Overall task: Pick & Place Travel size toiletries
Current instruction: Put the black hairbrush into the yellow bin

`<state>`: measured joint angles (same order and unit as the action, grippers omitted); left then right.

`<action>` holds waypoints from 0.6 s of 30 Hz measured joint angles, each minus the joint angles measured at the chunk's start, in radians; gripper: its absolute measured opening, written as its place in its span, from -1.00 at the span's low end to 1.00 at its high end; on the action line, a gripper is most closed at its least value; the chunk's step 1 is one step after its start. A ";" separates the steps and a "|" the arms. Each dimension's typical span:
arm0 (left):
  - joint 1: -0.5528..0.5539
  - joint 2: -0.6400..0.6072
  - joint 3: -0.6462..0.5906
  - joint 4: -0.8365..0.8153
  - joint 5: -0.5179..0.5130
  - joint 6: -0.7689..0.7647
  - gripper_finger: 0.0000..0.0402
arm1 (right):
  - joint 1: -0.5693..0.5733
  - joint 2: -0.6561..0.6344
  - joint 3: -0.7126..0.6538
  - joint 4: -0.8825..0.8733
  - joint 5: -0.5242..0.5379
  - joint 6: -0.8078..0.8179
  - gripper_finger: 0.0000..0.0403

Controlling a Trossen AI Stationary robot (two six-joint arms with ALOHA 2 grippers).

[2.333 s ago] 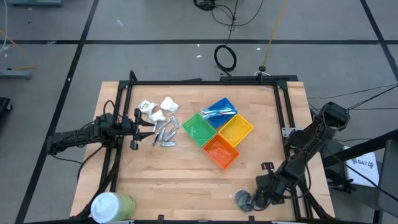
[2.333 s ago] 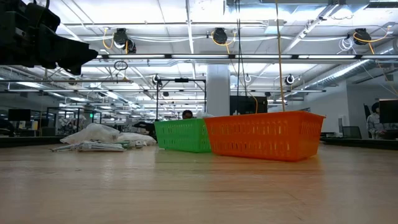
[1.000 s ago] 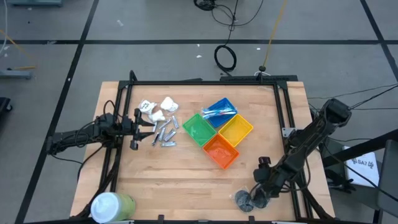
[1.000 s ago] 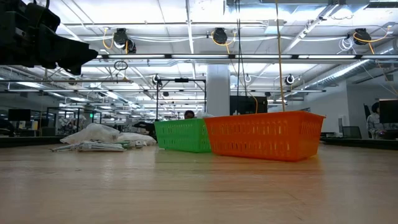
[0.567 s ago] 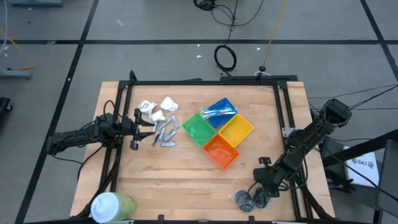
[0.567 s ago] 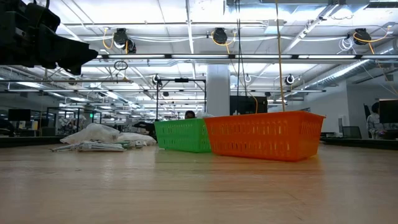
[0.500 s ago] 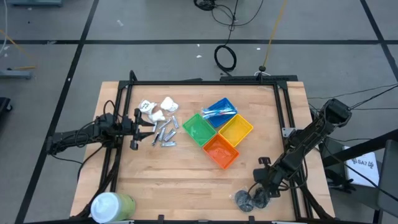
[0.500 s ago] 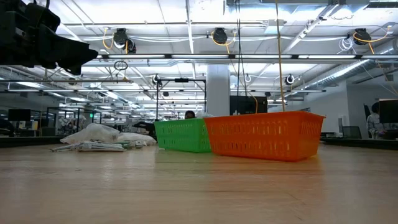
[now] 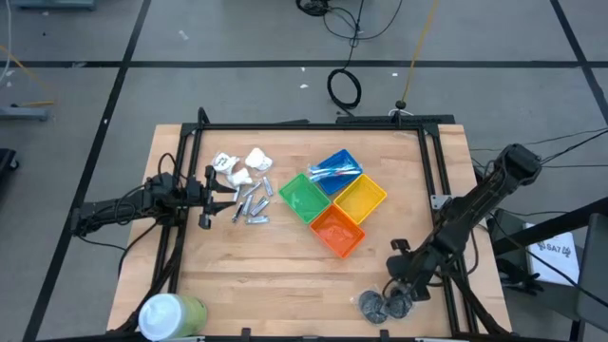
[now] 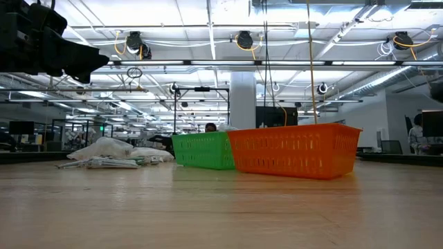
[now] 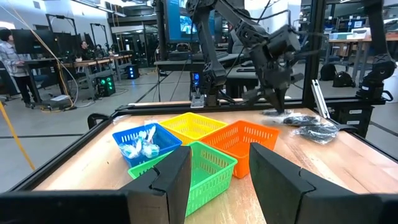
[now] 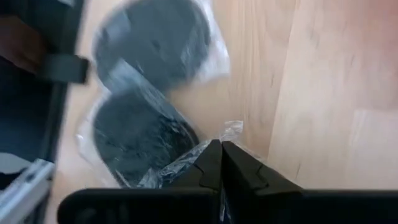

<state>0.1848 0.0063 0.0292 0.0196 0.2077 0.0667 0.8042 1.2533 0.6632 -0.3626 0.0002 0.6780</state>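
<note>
Since a second ago: right gripper (image 12: 216, 163) still pressed together, pinching the clear wrap of the dark grey wads (image 12: 140, 134), which stay at the table's (image 9: 256, 275) near right edge. Left gripper (image 9: 211, 196) unchanged, fingers partly spread, empty, just beside the silver pieces (image 9: 251, 204) and white packets (image 9: 242, 166). Right of them, four clustered bins: green bin (image 9: 303, 197), blue bin (image 9: 335, 167) holding blue-and-white sticks, yellow bin (image 9: 360, 199), orange bin (image 9: 337, 232). Green-and-white cylinder (image 9: 171, 314) at the near left corner.
</note>
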 joint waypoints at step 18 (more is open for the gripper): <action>0.000 0.000 0.000 0.000 0.000 0.000 -0.21 | -0.228 -0.277 0.002 0.230 0.331 -0.441 -1.00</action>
<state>0.1847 0.0063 0.0292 0.0196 0.2077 0.0667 0.5758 0.9766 0.6647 -0.1330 0.3314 0.2366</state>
